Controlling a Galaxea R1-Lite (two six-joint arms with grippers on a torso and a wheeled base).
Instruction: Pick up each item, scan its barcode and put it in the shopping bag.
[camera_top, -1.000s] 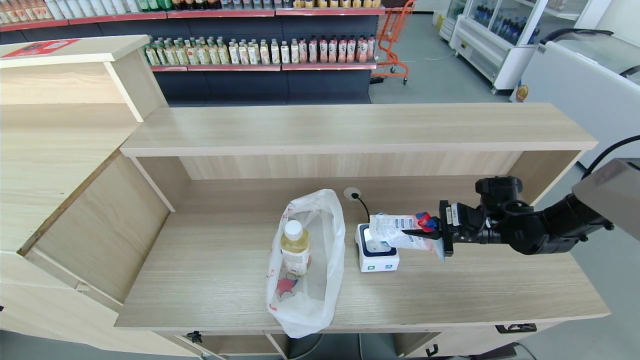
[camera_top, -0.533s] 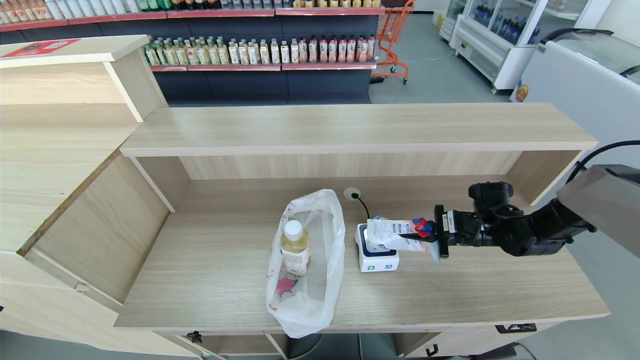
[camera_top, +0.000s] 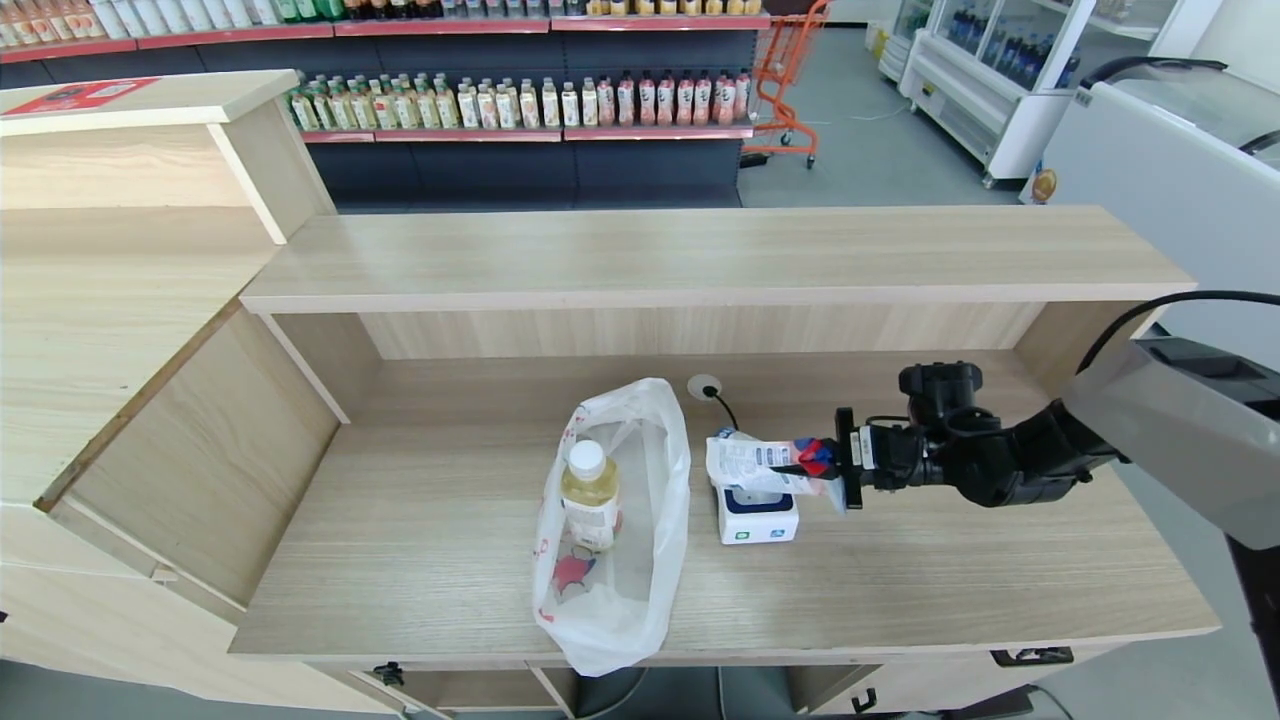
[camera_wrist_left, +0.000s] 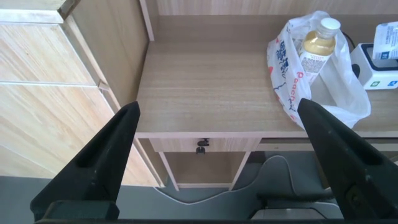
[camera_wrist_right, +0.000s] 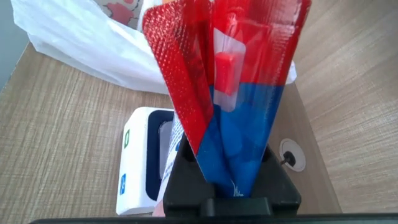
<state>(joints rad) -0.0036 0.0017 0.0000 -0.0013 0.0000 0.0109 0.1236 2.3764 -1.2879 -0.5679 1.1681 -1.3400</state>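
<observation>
Wooden counter (camera_top: 950, 580), lower shelf surface. White shopping bag (camera_top: 640, 585) lies open on it, left of centre, 1 bottle (camera_top: 590, 495) with pale yellow drink inside. Right gripper (camera_top: 812, 462) reaches in from the right, jaws clamped on the red-blue end of a packet (camera_top: 745, 465), held level just above the scanner (camera_top: 757, 515), white printed side up. White scanner sits just right of the bag. Left gripper (camera_wrist_left: 217, 107) off the counter's near left edge, jaws spread wide, nothing between them.
</observation>
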